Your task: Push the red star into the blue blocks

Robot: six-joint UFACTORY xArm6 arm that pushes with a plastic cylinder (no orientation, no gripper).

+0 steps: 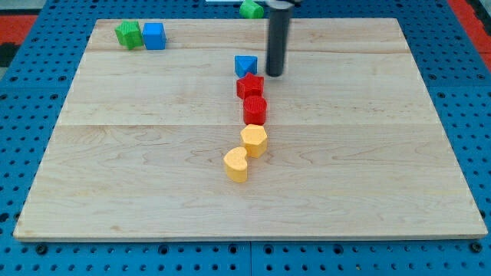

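Note:
The red star (250, 85) lies near the board's middle top, touching the small blue block (245, 65) just above it. A blue cube (154, 35) sits at the view's top left. My tip (275, 74) stands just right of the red star and the small blue block, close to both. A red cylinder-like block (255, 110) sits directly below the star, touching it.
A green block (129, 34) sits left of the blue cube. Another green block (251, 8) lies at the board's top edge. A yellow hexagon block (254, 140) and a yellow heart block (237, 164) lie below the red blocks. The wooden board (383, 153) rests on a blue pegboard.

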